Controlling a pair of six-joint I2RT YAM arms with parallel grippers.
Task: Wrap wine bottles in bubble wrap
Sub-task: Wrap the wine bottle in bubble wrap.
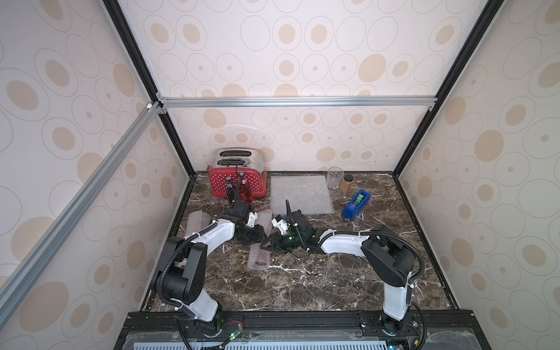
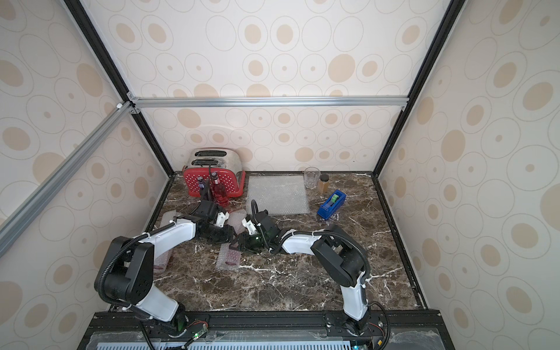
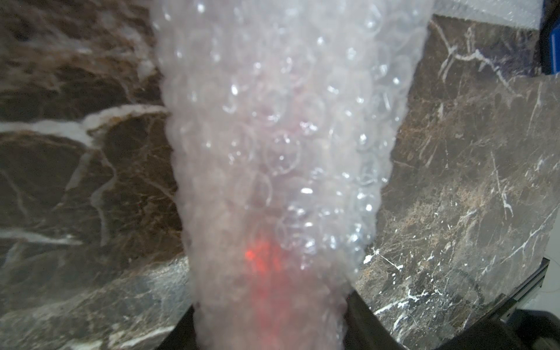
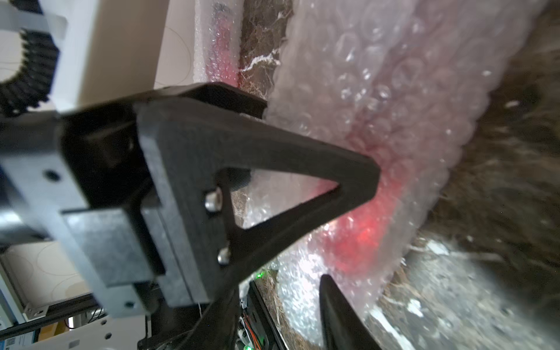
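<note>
L jaws clamp wrapped bottle (image 1: 259, 258), centre-left on counter (image 1: 318, 288); its ends poke out near & far. R jaws just beside, from right; part open. Free room: near half of counter.

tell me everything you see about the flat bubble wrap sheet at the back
The bubble wrap sheet is roughly square, translucent whitish plastic with fine bubbles. It lies flat and unrolled on the marble table near the back wall, between the red toaster and the clear glass. No bottle lies on it.
</note>
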